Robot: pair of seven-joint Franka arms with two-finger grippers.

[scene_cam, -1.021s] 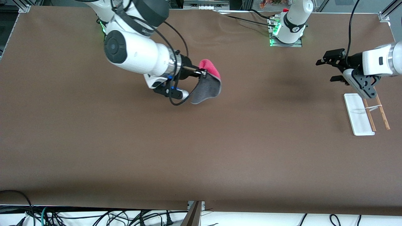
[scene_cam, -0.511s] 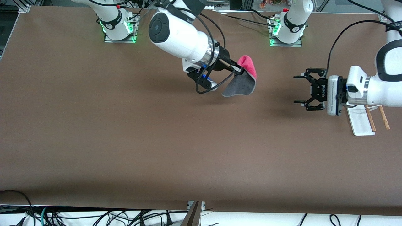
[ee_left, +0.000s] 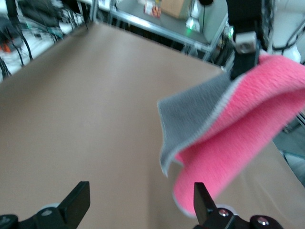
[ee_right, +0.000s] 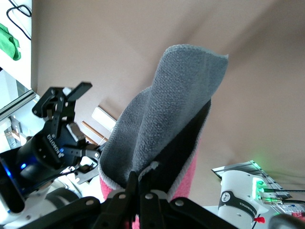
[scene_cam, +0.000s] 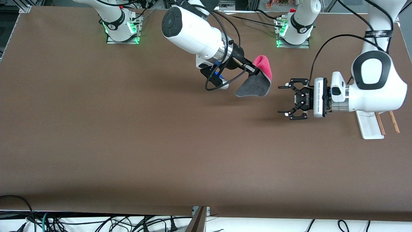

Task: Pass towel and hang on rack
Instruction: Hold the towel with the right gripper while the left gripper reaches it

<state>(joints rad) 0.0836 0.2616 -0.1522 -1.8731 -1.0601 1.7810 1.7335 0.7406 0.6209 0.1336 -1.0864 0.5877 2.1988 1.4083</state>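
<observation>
Pinching the towel (scene_cam: 257, 80) by one edge, the right gripper (scene_cam: 252, 69) holds it up in the air over the middle of the table (scene_cam: 128, 145), fingers pressed together on the cloth so that it hangs folded, pink face toward the bases and grey face drooping below. Facing it, the left gripper (scene_cam: 286, 100) hovers over the table just beside the towel's hanging edge, its fingers spread wide and empty, not touching the cloth. The rack (scene_cam: 370, 125) stands well apart at the left arm's end of the table, partly hidden under the left arm's wrist, with nothing on its rods.

By my reading, the step in hand is the pass between arms, and hanging has not begun. The next move calls for the left gripper to bring its spread fingers around a free part of the towel, clear of the right gripper's fingers, and close before the right one lets go.

The left wrist view shows the towel (ee_left: 228, 143) lying a little off the gap between the left fingertips (ee_left: 202, 202), toward one of them, which the front view cannot settle. The right wrist view shows the pinch itself, the right fingers (ee_right: 143, 188) closed on the stitched edge of the towel (ee_right: 162, 124), with the left gripper (ee_right: 59, 112) waiting open farther off
</observation>
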